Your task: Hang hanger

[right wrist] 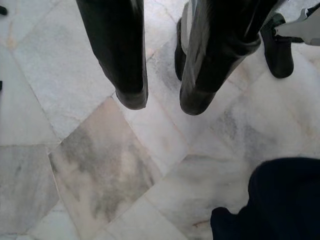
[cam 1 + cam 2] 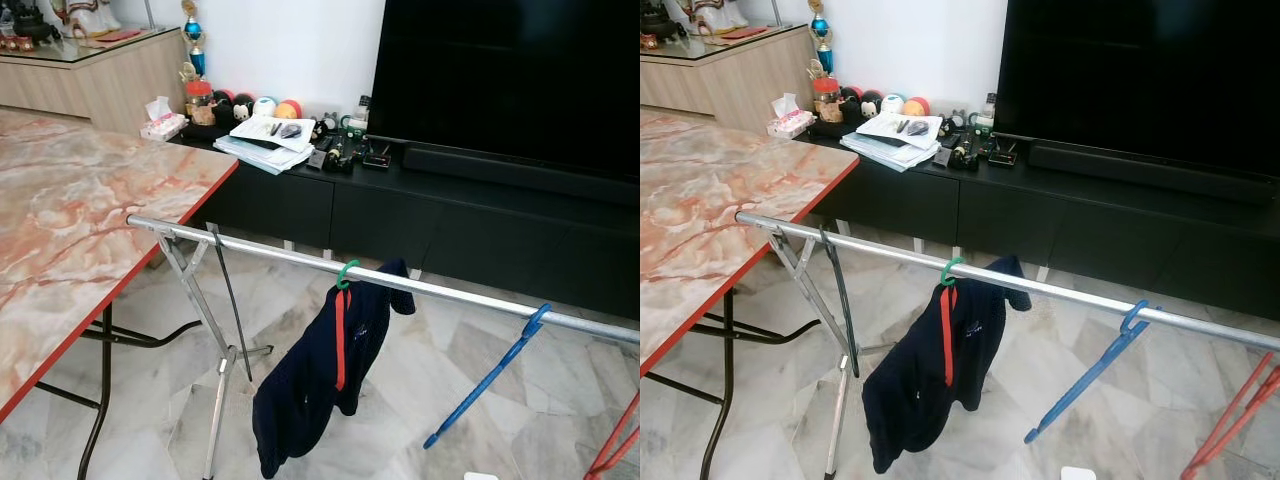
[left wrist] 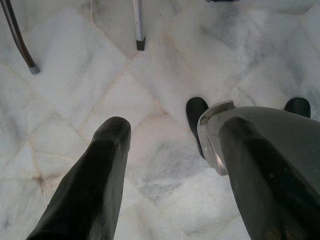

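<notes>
**Spotter:** What's ahead of you?

**Operator:** I have a long silver metal drying-rack rail (image 2: 300,258) running across my head view, from its folding leg frame (image 2: 205,310) on my left down toward the right edge. Four things hang on it: a dark grey hanger near the leg frame, a navy garment with a red stripe (image 2: 315,375) on a green-hooked hanger (image 2: 345,273) near the middle, a bare blue plastic hanger (image 2: 490,375) further right, tilted with its lower end swung left, and part of a red hanger (image 2: 1230,420) at the far right edge.

**Spotter:** Room along the rail?

**Operator:** Bare rail between the dark grey hanger and the garment, and a shorter bare stretch between the garment and the blue hanger. The red-edged marble-pattern table (image 2: 80,220) crowds my left; its corner sits just beside the rail's left end. Behind the rail, a low black TV cabinet (image 2: 450,215) runs the width, with papers and clutter on top.

**Spotter:** Grippers?

**Operator:** Both point down at pale marble floor tiles (image 3: 165,90). The left gripper (image 3: 172,135) has its two black fingers well apart, holding nothing, with a rack foot beyond the tips. The right gripper (image 1: 162,100) has its fingers a narrow gap apart, also holding nothing; the navy garment's hem shows in a corner of that wrist view.
</notes>
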Tool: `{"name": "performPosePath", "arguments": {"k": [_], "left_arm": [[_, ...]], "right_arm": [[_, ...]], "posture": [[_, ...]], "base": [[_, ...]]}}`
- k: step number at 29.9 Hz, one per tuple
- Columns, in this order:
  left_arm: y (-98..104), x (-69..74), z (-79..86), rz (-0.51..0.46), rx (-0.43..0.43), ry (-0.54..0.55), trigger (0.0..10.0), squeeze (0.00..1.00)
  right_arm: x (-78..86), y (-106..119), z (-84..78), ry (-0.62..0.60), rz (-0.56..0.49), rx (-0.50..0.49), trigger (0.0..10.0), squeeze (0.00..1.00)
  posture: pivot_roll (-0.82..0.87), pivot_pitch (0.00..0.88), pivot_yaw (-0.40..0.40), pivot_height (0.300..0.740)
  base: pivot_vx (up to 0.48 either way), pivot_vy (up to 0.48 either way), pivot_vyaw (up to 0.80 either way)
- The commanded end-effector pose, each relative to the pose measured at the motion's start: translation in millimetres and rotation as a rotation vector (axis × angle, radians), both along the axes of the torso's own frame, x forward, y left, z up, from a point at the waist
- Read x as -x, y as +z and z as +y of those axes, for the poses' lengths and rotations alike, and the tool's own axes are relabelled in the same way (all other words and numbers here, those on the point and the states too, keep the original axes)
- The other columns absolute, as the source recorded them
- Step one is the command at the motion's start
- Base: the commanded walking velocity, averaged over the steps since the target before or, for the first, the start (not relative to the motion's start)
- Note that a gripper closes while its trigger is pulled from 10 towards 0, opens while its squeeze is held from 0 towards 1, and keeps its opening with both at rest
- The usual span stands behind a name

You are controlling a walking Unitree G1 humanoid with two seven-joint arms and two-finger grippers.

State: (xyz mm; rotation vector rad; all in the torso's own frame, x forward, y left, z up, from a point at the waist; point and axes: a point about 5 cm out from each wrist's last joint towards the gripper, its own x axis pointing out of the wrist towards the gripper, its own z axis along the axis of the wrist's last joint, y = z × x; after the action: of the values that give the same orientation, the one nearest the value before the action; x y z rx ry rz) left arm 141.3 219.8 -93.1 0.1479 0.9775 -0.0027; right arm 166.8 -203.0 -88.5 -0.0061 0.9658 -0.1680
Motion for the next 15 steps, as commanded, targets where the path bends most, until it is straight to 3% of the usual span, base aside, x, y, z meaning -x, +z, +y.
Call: {"name": "performPosePath", "arguments": {"k": [1, 11, 15], "left_arm": [[-1.7, 3.2, 0.4, 0.029, -0.004, -0.008, 10.0, 0.00], [-3.3, 3.3, -6.9, 0.031, 0.003, -0.012, 10.0, 0.00], [-3.8, 4.3, -7.9, 0.033, 0.002, -0.016, 10.0, 0.00]], "right_arm": [[2.0, -1.1, 1.5, -0.017, -0.001, -0.018, 10.0, 0.00], [4.3, -2.5, 3.4, 0.010, 0.009, -0.024, 10.0, 0.00], [6.0, -3.3, 4.3, 0.066, 0.022, -0.002, 10.0, 0.00]], "posture": [[0.00, 0.029, -0.013, 0.740], [0.01, 0.020, -0.014, 0.740], [0.01, 0.014, -0.012, 0.740]], "base": [[0.000, 0.000, -0.76], [0.000, 0.000, -0.73], [0.000, 0.000, 0.00]]}}
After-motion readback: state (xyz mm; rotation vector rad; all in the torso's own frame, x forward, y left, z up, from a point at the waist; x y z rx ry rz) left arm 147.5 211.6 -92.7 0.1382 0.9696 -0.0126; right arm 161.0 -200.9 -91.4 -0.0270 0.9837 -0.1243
